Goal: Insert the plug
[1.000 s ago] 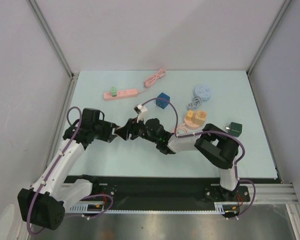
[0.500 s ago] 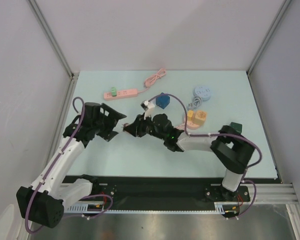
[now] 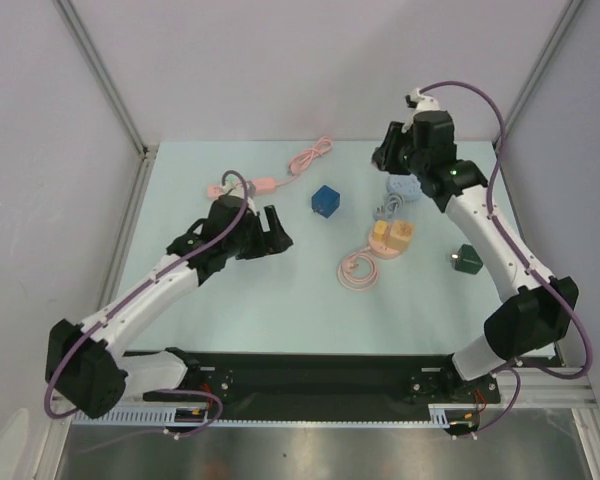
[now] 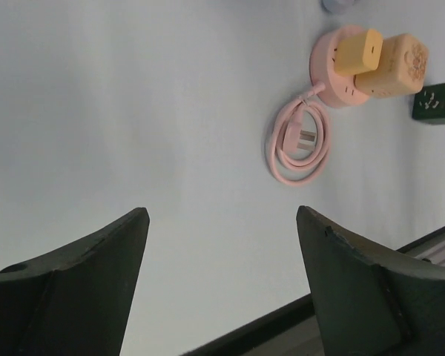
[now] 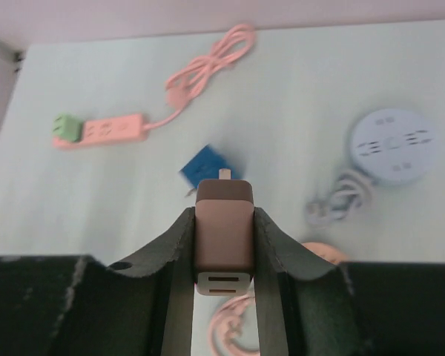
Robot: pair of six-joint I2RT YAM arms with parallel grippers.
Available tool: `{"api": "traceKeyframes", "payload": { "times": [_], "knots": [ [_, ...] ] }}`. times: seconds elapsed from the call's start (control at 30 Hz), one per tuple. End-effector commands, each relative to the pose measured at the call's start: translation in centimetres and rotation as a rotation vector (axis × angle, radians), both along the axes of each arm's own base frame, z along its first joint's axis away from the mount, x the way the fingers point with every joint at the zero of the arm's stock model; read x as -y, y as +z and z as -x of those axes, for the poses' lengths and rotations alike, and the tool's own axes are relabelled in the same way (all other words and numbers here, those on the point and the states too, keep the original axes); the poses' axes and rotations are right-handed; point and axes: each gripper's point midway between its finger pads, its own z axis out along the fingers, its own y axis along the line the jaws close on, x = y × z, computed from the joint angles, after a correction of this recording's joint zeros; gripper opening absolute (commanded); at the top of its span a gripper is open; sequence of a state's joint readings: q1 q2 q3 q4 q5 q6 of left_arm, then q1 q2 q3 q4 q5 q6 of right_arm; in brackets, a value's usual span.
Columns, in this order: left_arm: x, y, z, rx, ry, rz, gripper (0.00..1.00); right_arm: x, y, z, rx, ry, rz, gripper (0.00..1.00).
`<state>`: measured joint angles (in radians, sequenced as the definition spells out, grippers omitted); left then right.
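Gripped between the fingers of the right tool (image 5: 223, 215), high above the desk (image 5: 297, 89) at far right: brown plug (image 5: 223, 230), prong pointing forward past the fingertips. Below, leftward: pink power strip (image 5: 111, 130). Spread wide, low over the desk: left tool (image 4: 221, 213).

Robot lab test cell. Plain white panels (image 3: 280, 70) in alum. framing (image 3: 100, 75) enclose a pale tabletop (image 3: 280, 290). Left arm (image 3: 150, 295) & right arm (image 3: 500, 240) bolted to black rail (image 3: 320, 372).
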<state>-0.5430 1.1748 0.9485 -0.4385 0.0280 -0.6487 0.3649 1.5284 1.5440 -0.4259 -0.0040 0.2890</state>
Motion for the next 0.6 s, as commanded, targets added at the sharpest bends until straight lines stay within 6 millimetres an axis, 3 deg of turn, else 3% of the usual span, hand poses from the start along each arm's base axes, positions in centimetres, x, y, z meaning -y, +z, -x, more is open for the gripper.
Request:
{"api": "traceKeyframes", "payload": {
  "times": [0.0,0.03,0.1,0.13,0.2,0.23,0.3,0.33,0.43,0.47,0.53,0.57],
  "knots": [
    [4.0,1.1,-1.6,0.108,-0.168,0.038,0.85,4.5,-4.7,-1.4,-0.142,-0.078,0.172,0.0],
    [4.6,1.0,-1.7,0.112,-0.183,0.049,0.85,6.0,-5.0,-2.6,-0.14,-0.117,0.172,0.0],
    [5.9,0.8,-2.3,0.132,-0.214,0.059,0.83,7.0,-5.6,-4.6,-0.135,-0.125,0.18,0.0],
    [6.2,0.7,-2.7,0.139,-0.218,0.055,0.82,7.4,-7.9,-5.7,-0.179,-0.128,0.198,0.0],
    [7.0,1.0,-3.9,0.153,-0.229,0.044,0.82,8.9,-8.5,-7.4,-0.181,-0.143,0.229,0.0],
    [7.3,-0.4,-4.7,0.125,-0.232,0.022,0.82,9.4,-10.5,-8.2,-0.218,-0.15,0.248,0.0],
    [8.3,-0.3,-5.7,0.132,-0.245,0.027,0.81,11.2,-11.7,-9.0,-0.249,-0.183,0.26,0.0],
    [8.8,-2.1,-6.0,0.094,-0.254,0.011,0.8,11.8,-12.9,-9.1,-0.276,-0.193,0.263,0.0],
    [10.0,-4.1,-6.6,0.067,-0.278,-0.02,0.77,12.4,-14.9,-8.1,-0.334,-0.201,0.24,0.0],
    [10.5,-6.3,-6.5,0.026,-0.289,-0.04,0.77,12.4,-14.6,-7.8,-0.324,-0.2,0.24,0.0],
    [11.9,-7.3,-6.4,0.025,-0.345,-0.018,0.74,12.5,-15.3,-7.1,-0.334,-0.206,0.242,0.0],
    [12.8,-8.7,-6.3,0.007,-0.374,-0.024,0.72,12.8,-14.7,-7.0,-0.321,-0.216,0.238,0.0]
  ]
}}
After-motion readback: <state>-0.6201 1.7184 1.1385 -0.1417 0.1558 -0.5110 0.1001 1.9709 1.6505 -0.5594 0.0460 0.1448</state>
